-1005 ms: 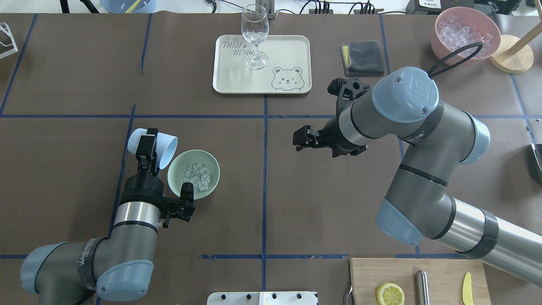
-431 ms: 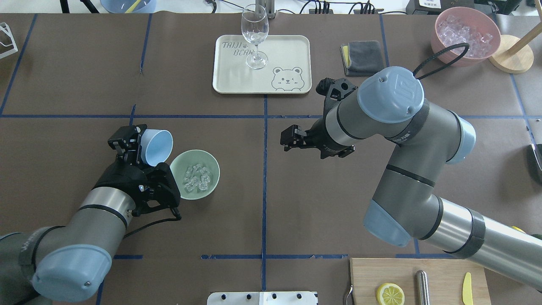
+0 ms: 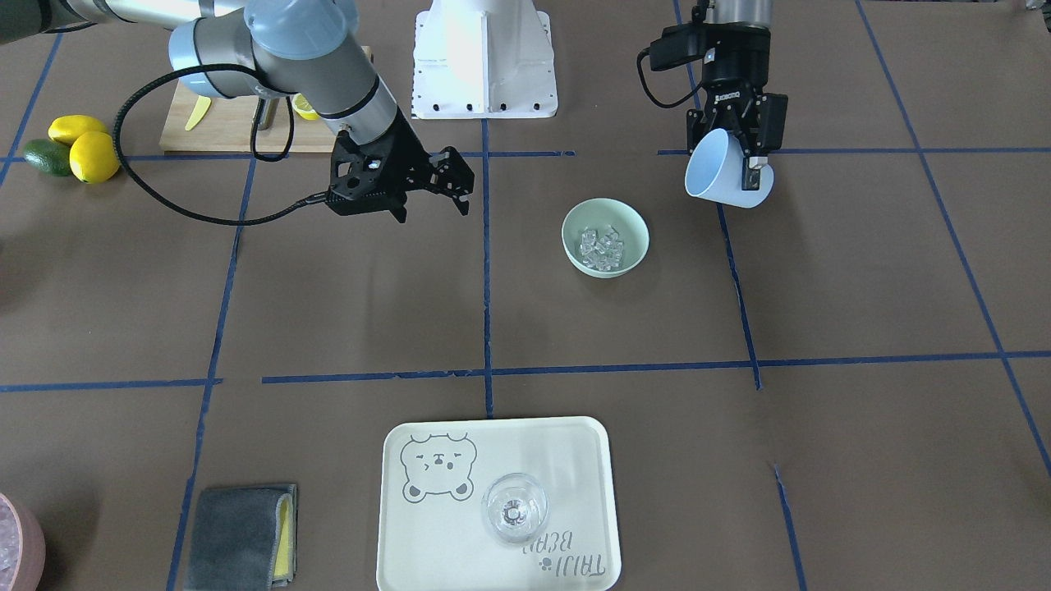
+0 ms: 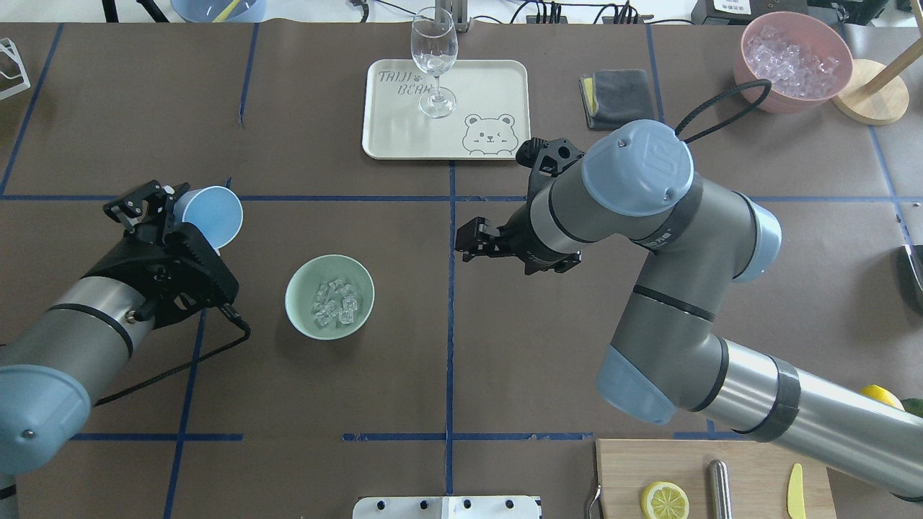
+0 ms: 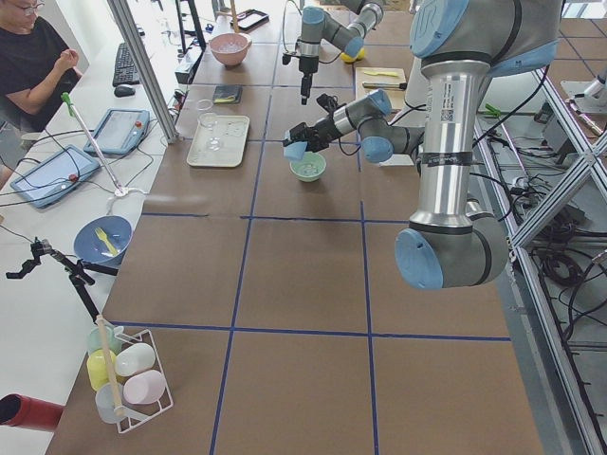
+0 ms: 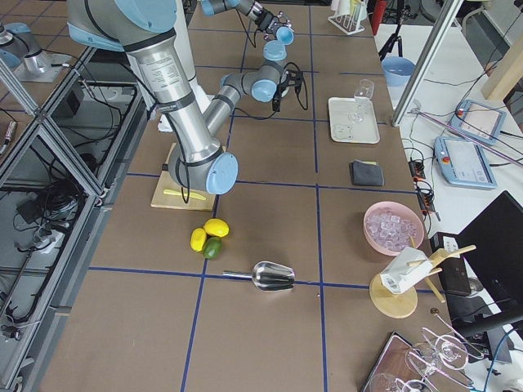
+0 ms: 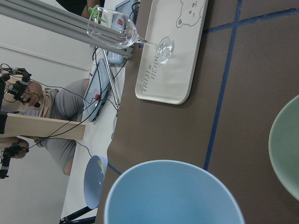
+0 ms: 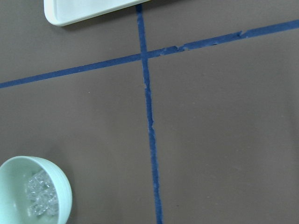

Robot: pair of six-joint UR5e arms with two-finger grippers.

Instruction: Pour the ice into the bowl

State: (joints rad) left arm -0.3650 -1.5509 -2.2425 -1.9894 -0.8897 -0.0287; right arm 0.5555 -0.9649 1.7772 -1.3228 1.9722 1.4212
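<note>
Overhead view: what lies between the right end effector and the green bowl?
Only bare brown table and one blue tape line lie between the right end effector and the bowl, as the overhead view shows.

Lighting: bright and even, falling on your table from overhead. Shadows: soft and faint, one beneath the bowl [image 4: 299,306]. Glare: a pale wash on the tray [image 3: 566,468], glints on the ice [image 3: 602,246]. Focus: your left wrist view blurs the near cup [image 7: 173,200]; other views sharp. Distortion: side views lean at their edges.
</note>
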